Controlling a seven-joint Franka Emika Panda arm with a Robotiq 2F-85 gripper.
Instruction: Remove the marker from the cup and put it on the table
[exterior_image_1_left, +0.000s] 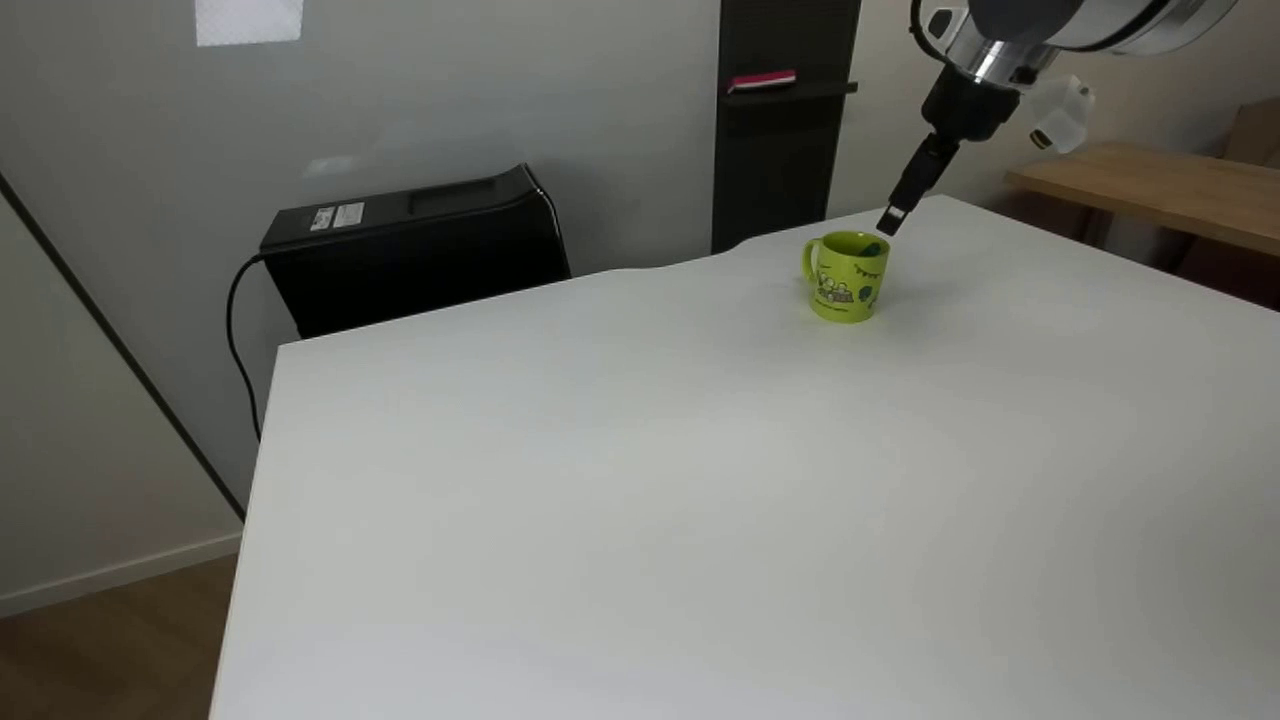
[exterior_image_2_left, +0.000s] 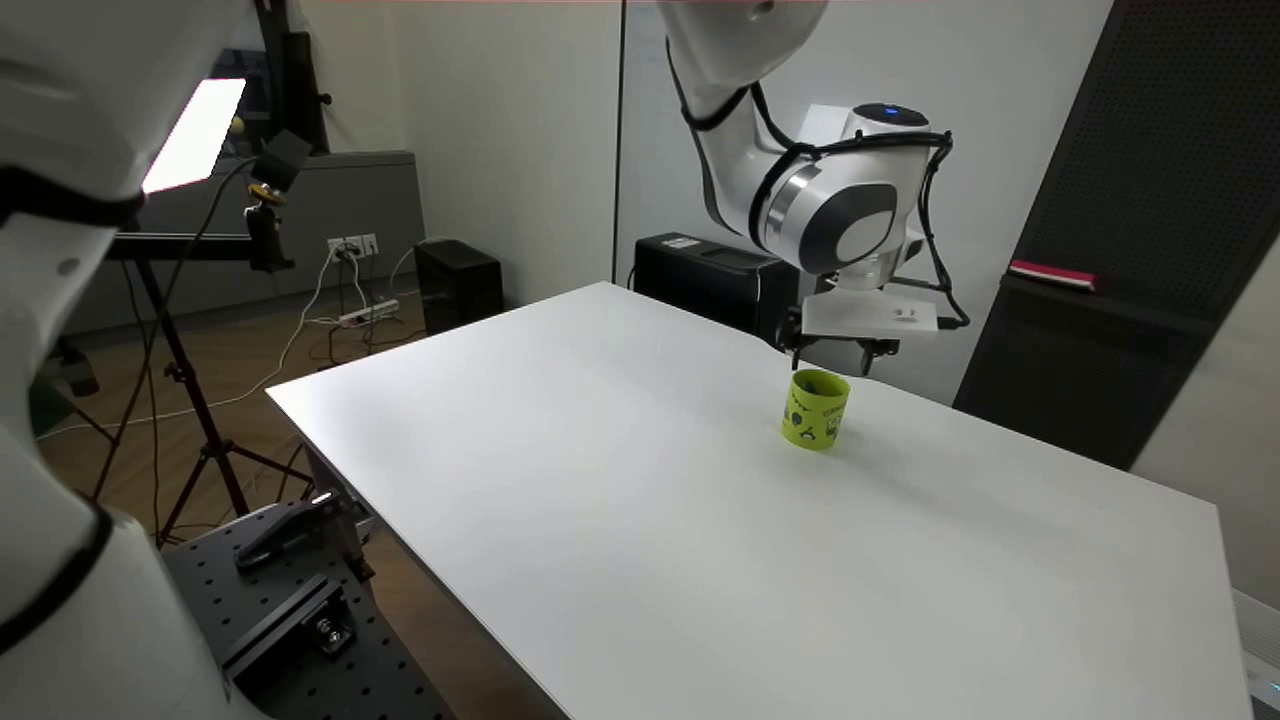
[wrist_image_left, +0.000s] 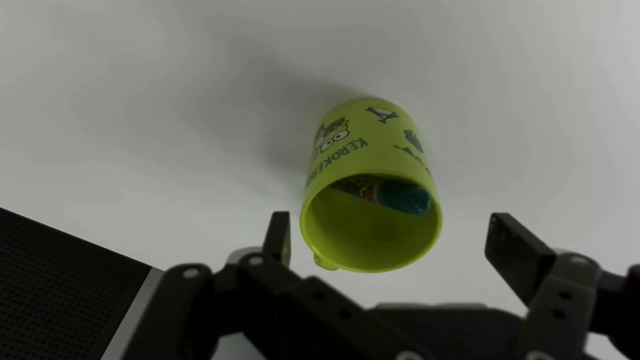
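The lime-green cup (exterior_image_1_left: 838, 300) stands upright on the white table (exterior_image_1_left: 600, 480), near its far edge, and shows in both exterior views (exterior_image_2_left: 812, 425). In the wrist view the cup (wrist_image_left: 372, 145) has its mouth towards the camera. The marker (wrist_image_left: 402, 197) lies slanted inside the cup against the wall; it has a dark body, a red band and a teal end. A bit of the marker (exterior_image_1_left: 873, 249) shows inside the rim in an exterior view. My gripper (wrist_image_left: 390, 240) is open and empty, its fingers apart on either side of the cup mouth. In an exterior view the gripper (exterior_image_2_left: 831, 362) is just above and behind the cup.
A black box-shaped device (exterior_image_1_left: 410, 250) stands behind the table, by the wall. A dark cabinet (exterior_image_2_left: 1120, 230) with a red item (exterior_image_2_left: 1052, 275) is beyond the far edge. A light brown wooden table (exterior_image_1_left: 1160, 195) is at the back in an exterior view.
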